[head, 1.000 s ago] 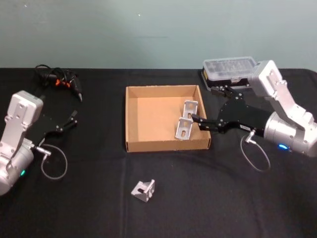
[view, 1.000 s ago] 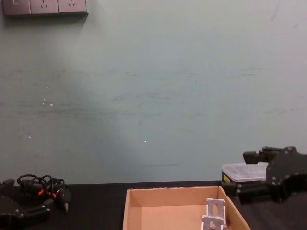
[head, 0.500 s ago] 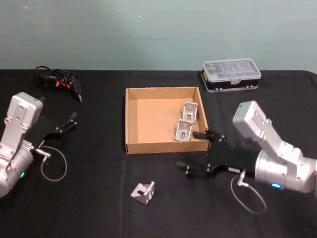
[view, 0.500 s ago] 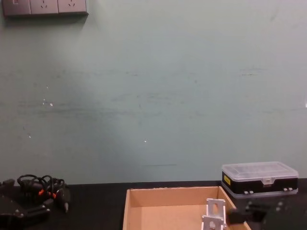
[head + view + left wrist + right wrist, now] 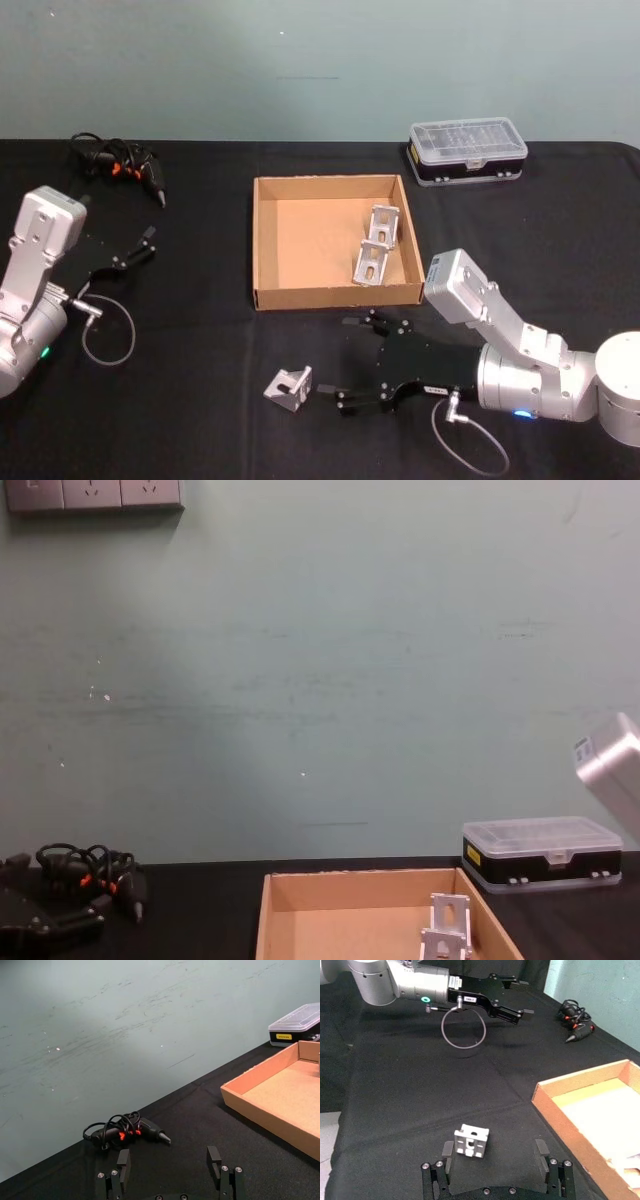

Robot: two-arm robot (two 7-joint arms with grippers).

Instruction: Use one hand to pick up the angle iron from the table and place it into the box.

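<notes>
One silver angle iron [image 5: 290,385] lies loose on the black table [image 5: 200,340] in front of the box [image 5: 335,296]. My right gripper [image 5: 340,358] is open just right of it, low over the table, and its fingers do not touch it. In the right wrist view the angle iron [image 5: 471,1141] sits a little beyond the open right gripper [image 5: 492,1152], toward one finger. Two more angle irons [image 5: 376,243] rest inside the tan box by its right wall, and the chest view catches them as the brackets [image 5: 448,928]. At the left, my left gripper [image 5: 140,246] is parked and open.
A black plastic case with a clear lid [image 5: 467,150] stands behind the box on the right. A black tool with tangled cable [image 5: 120,162] lies at the back left. My left arm's cable loop [image 5: 108,330] hangs over the table's left side.
My right gripper has left the angle iron in the box, pulled back out of it and swung down to the front, beside the loose angle iron. The left arm stays put.
</notes>
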